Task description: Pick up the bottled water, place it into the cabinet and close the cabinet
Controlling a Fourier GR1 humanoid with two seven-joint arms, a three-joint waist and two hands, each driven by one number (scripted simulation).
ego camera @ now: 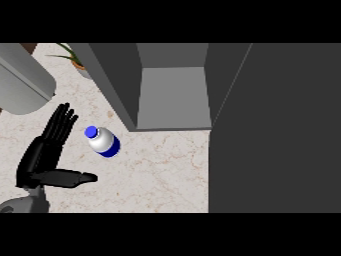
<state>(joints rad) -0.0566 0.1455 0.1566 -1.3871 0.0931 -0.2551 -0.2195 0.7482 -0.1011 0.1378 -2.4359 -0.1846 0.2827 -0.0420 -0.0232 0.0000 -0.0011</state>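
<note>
Head view: the bottled water (103, 141) serves as the landmark here. It stands on the pale marbled surface (158, 175), a white bottle with a blue cap and a blue band round its lower part, seen from steeply above so that the cap points toward the upper left.

Just to the left of the bottle is the left hand (44, 152), black, with its fingers (61, 122) straight and spread, pointing away from the robot, and its thumb (73, 177) stuck out sideways below the bottle's level. The hand is open and holds nothing; a strip of surface shows between the fingers and the bottle, so they are near but apart. A bit of grey forearm (24, 204) enters from the lower edge beneath the hand.

Up and to the right of the bottle stands the cabinet (169, 85), dark grey outside with a lighter grey inside (its interior is open to view). Its door (287, 130) is swung open and fills the area to the right of the bottle as a broad dark panel.

Up and to the left of the bottle lies a large pale grey rounded object (14, 77), and beyond it, near the cabinet's left side, a potted plant (75, 59) with green leaves.

The right hand does not show.
</note>
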